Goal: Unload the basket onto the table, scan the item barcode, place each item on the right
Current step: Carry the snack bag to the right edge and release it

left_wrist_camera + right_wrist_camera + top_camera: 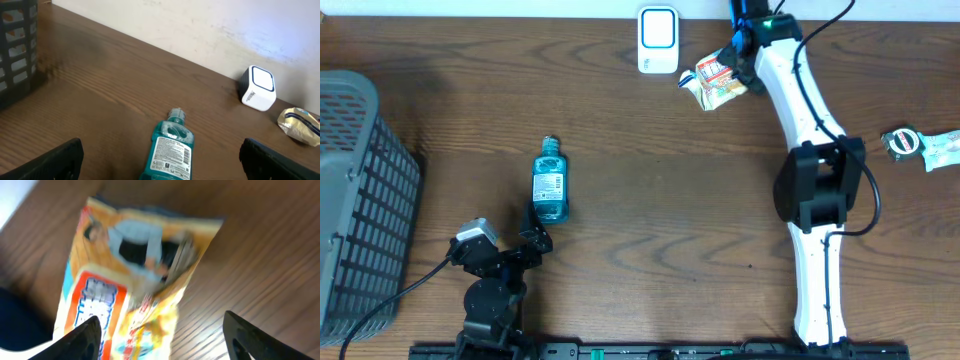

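A crumpled orange and yellow snack packet lies on the wooden table just right of the white scanner. My right gripper hovers at the packet's right end. In the right wrist view the packet is blurred and fills the left of the frame. There my right gripper is open: the packet reaches in by the left finger and bare wood shows on the right. A teal mouthwash bottle lies label up. My left gripper is open just before the bottle's base.
A grey slatted basket stands at the left edge. Another small packaged item lies at the right edge. The left wrist view also takes in the scanner, the snack packet and the basket.
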`<state>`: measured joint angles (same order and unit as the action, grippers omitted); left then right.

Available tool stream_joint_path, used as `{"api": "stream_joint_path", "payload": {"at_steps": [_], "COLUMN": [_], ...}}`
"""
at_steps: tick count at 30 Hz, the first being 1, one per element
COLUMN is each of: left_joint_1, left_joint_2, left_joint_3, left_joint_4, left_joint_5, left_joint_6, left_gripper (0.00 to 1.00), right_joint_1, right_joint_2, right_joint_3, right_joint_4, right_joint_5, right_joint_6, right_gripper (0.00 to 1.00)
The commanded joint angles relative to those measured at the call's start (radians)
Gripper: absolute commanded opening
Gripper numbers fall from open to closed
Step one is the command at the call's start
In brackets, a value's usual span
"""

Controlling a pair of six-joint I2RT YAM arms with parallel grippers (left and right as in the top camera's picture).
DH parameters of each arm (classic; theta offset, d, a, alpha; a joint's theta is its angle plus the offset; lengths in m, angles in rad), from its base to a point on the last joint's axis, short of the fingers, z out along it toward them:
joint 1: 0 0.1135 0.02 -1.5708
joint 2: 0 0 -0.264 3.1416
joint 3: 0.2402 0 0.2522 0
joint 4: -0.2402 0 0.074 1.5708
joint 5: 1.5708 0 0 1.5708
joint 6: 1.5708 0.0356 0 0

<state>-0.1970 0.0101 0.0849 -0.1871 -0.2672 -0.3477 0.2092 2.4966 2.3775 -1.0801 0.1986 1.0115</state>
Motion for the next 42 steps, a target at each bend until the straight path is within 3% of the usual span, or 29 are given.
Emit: {"api": "stream_joint_path", "payload": {"at_steps": [1,3,6,11,18,20,21,22,24,25,26,35,38,40,42], "left_joint_1": [0.001,0.001,0.001,0.001,0.001,0.001,0.001,0.001,0.001,0.001,0.001,0.001,0.001,0.001,0.001], "left_joint_2": [-0.004,-0.004,-0.004,-0.004,-0.004,-0.004,-0.004,-0.004,-0.004,-0.004,-0.004,-0.004,-0.004,-0.004,-0.004], "left_joint_3": [-0.018,-0.018,-0.018,-0.018,-0.018,-0.018,-0.018,-0.018,-0.018,-0.018,-0.018,-0.018,-0.018,-0.018,-0.018], "left_joint_4": [-0.025,-0.025,-0.025,-0.025,-0.025,-0.025,-0.025,-0.025,-0.025,-0.025,-0.025,-0.025,-0.025,-0.025,-0.025], "left_joint_5": [-0.006,-0.006,-0.006,-0.006,-0.006,-0.006,-0.006,-0.006,-0.006,-0.006,-0.006,-0.006,-0.006,-0.006,-0.006], "left_joint_6": [-0.006,-0.006,-0.006,-0.006,-0.006,-0.006,-0.006,-0.006,-0.006,-0.006,-0.006,-0.006,-0.006,-0.006,-0.006], "left_gripper": [0.98,0.98,0.98,0.98,0.98,0.98,0.98,0.98,0.98,0.98,0.98,0.98,0.98,0.98,0.98], "right_joint_1": [0.031,0.042,0.056,0.051,0.05,0.045,0.042,0.038,0.034,0.026,0.021,-0.107,-0.187,-0.259,-0.314], "right_joint_2": [0.032,0.037,0.059,0.096,0.165,0.189,0.193,0.2,0.2,0.19,0.18,0.044,0.027,0.029,0.038], "right_joint_3": [-0.011,-0.012,-0.012,-0.013,-0.013,-0.013,-0.013,-0.013,-0.012,-0.01,-0.009,-0.008,-0.008,-0.009,-0.01], "right_joint_4": [-0.005,-0.005,0.027,0.171,0.173,0.144,0.127,0.091,0.067,0.046,0.029,-0.193,-0.189,-0.16,-0.128], "right_joint_5": [-0.056,-0.035,0.002,-0.002,0.008,-0.005,-0.011,-0.01,-0.008,-0.008,-0.003,0.128,0.144,0.151,0.17], "right_joint_6": [0.193,0.241,0.296,0.212,0.13,0.104,0.098,0.089,0.065,-0.005,-0.038,-0.103,-0.175,-0.239,-0.302], "right_gripper": [0.79,0.87,0.9,0.9,0.86,0.7,0.56,0.28,0.15,0.03,0.01,0.03,0.07,0.14,0.14]}}
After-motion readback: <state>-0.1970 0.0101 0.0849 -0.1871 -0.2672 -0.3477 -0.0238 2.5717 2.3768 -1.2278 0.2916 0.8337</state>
